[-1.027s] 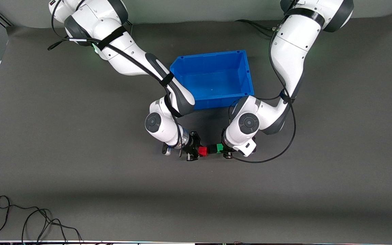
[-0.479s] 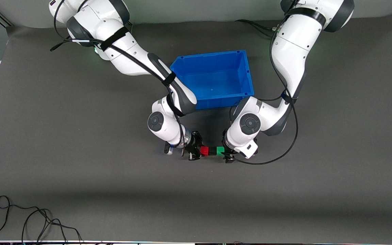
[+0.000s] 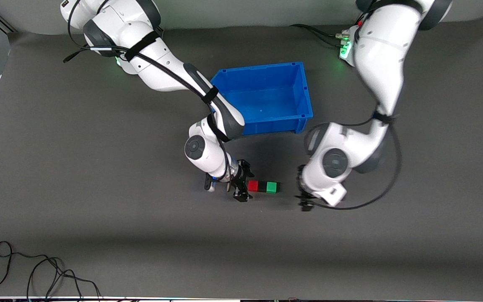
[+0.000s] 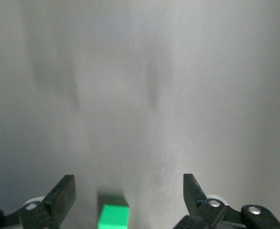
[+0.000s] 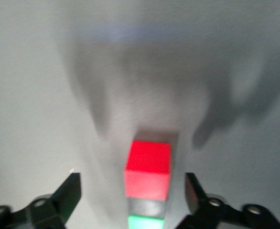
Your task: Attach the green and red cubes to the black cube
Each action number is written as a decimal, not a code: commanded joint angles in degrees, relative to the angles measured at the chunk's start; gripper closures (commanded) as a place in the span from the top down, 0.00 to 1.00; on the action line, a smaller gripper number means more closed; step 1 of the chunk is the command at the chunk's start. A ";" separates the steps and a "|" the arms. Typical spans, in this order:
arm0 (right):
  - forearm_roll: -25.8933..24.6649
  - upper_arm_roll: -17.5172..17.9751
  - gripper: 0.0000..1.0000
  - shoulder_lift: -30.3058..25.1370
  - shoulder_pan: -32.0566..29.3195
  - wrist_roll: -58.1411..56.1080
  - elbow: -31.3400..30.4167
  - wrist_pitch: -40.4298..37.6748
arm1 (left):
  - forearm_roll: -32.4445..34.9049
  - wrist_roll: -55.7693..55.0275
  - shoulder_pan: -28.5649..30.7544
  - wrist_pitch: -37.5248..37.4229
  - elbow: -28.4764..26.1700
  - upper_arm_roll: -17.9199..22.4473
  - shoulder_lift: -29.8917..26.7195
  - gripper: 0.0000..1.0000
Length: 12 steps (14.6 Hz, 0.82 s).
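Three tiny cubes joined in a row beside a bin

Small bright red cube [image 3: 253, 186], matte black cube [image 3: 262, 186] and bright green cube [image 3: 271, 187] touch on the grey mat [image 3: 99, 188], nearer the camera than the blue plastic bin [image 3: 264, 97]; right gripper [image 3: 239, 188] wide beside red, left gripper [image 3: 304, 196] wide, apart from green.

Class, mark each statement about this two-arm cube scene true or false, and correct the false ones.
1. The red cube, black cube and green cube lie in one row on the mat. True.
2. The black cube sits at one end of the row. False: it is in the middle.
3. The left gripper grips the green cube. False: it is open and clear of it.
4. The blue bin holds a cube. False: none shows inside.
5. The right gripper is open. True.
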 commanded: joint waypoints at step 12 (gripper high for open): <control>-17.14 -11.00 1.00 -23.20 -1.37 -20.25 2.46 -43.20 | 1.79 83.44 23.01 -18.22 -13.46 -0.32 -28.59 1.00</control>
